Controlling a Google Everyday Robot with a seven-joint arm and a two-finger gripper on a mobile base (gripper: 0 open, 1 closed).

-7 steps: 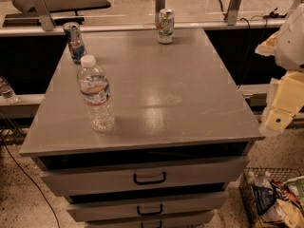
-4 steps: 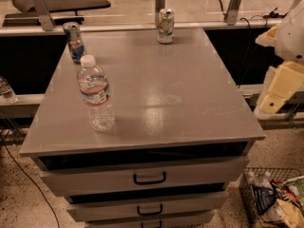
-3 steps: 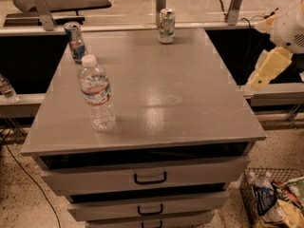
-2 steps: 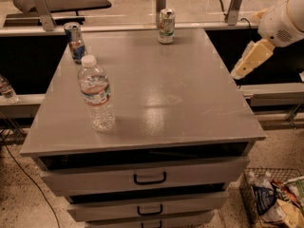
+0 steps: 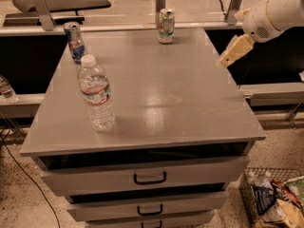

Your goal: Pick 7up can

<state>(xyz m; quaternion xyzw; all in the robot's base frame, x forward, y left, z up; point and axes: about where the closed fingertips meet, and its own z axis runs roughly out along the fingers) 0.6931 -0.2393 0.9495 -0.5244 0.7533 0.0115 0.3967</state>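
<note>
The gripper [image 5: 234,51] has swung up and in from low on the right, and now hangs by the cabinet top's [image 5: 156,89] right edge; it is fully open. The 7up can [image 5: 166,26] stands upright at the far edge, well apart from it
</note>
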